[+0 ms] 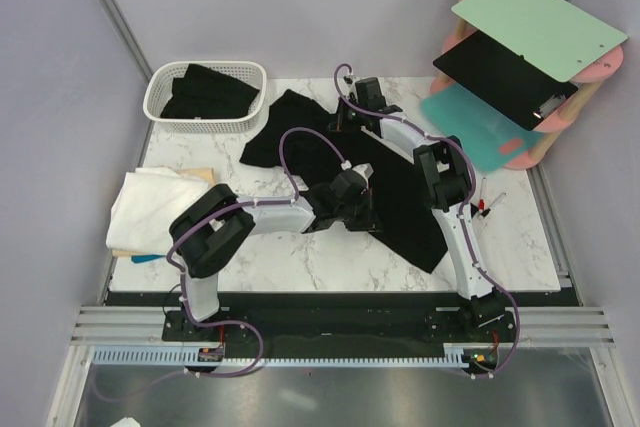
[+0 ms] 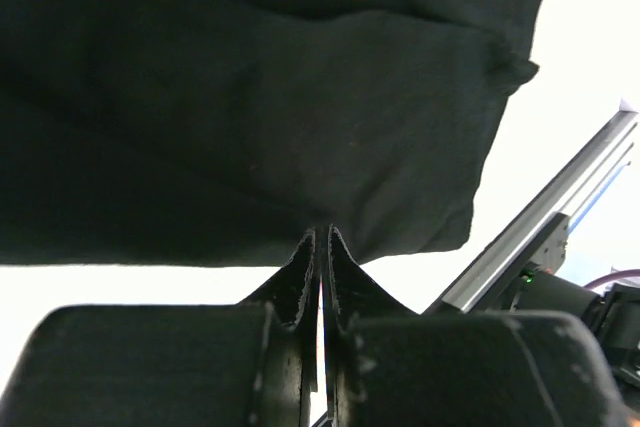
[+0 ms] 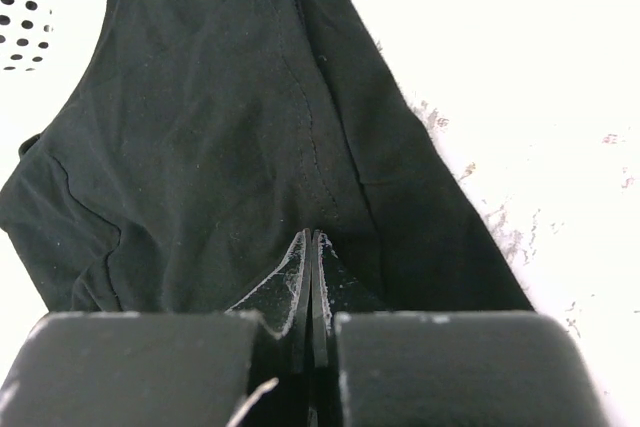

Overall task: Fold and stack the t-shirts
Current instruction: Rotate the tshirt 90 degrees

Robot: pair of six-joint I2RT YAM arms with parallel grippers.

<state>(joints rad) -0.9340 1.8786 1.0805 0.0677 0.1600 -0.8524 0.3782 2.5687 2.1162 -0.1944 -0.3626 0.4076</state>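
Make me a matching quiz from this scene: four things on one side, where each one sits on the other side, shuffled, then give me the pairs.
Things
1. spread black t-shirt
2. white basket
3. white and cream shirts
4. mint green board

Places
A. top of the rack, far right
B. left edge of the table
C. middle of the table
D. far left corner of the table

Pairs: 1-C, 2-D, 3-B, 4-A
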